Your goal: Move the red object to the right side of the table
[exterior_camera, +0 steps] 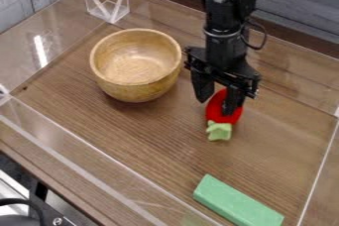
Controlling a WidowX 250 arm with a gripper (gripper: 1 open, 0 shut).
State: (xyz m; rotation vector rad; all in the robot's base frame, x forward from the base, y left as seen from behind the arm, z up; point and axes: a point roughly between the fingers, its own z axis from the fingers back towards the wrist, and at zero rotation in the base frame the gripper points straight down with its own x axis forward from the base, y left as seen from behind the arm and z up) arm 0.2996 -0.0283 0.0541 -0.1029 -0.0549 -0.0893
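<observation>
**Strawberry on the table under my claw**

The red strawberry toy (221,117) lies on the wooden table (133,136), right of the bowl (135,63). My claw (220,97) points down over it, fingers parted around its top. A green block (239,203) sits nearer the camera.

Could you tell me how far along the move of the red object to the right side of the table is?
Done: the red object lies on the table, right of the wooden bowl. In hand: the gripper is right above it; whether its jaws grip it is unclear. Left: possibly freeing it and pulling away.
</observation>
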